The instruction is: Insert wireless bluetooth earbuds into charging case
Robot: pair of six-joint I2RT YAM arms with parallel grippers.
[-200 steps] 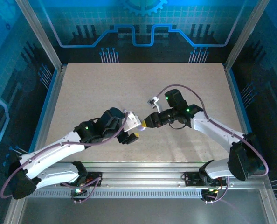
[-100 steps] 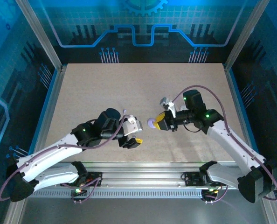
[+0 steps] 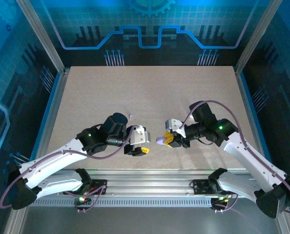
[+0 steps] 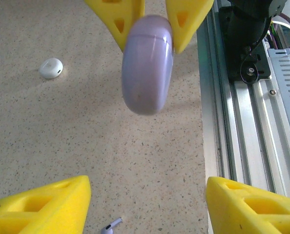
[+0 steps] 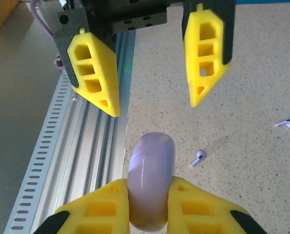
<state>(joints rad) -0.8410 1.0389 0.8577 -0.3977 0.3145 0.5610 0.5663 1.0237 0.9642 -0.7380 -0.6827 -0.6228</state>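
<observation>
Bare table [image 3: 135,92] wide open, lavender case [image 4: 147,63] hanging ahead, rail [image 4: 242,122] close alongside

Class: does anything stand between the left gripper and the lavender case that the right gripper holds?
Nothing visible does. The lavender case, pinched in the right gripper, hangs ahead of the open left gripper with a clear gap between. A lavender earbud lies on the table below, near the left gripper, out of that path.

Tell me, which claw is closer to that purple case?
Right. The right claw is clamped on the purple case. The left claw stands open, facing the case across a gap, not touching it.
</observation>
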